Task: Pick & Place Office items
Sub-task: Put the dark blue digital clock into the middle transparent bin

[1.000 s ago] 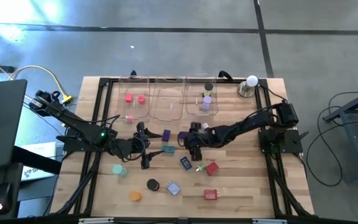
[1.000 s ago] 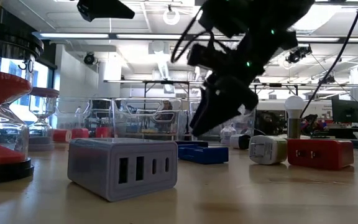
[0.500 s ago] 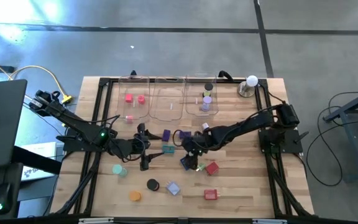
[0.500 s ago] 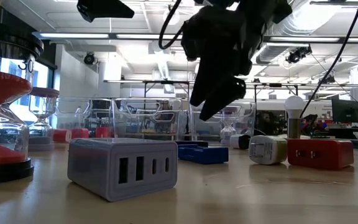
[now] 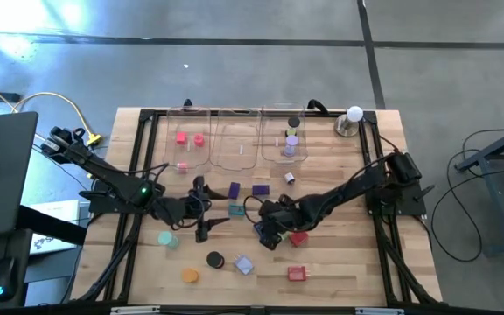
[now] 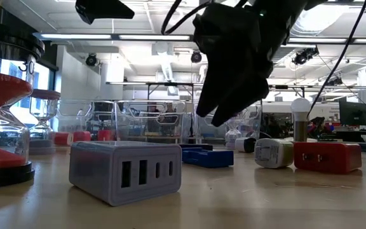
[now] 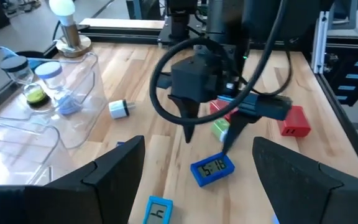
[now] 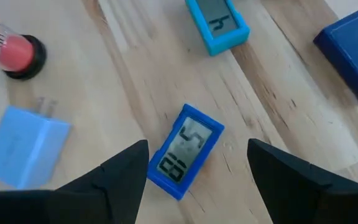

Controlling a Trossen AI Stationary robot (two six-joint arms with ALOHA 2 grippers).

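Right pincer (image 8: pixel 194 180) hangs wide open and empty over a blue digital clock (image 8: pixel 185 151), a teal clock (image 8: pixel 217 23) beyond; left pincer (image 7: pixel 194 180) waits open nearby, empty.

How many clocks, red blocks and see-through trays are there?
Clocks: 2 (blue, teal)
Red blocks: 2
Trays: 3
Total: 7
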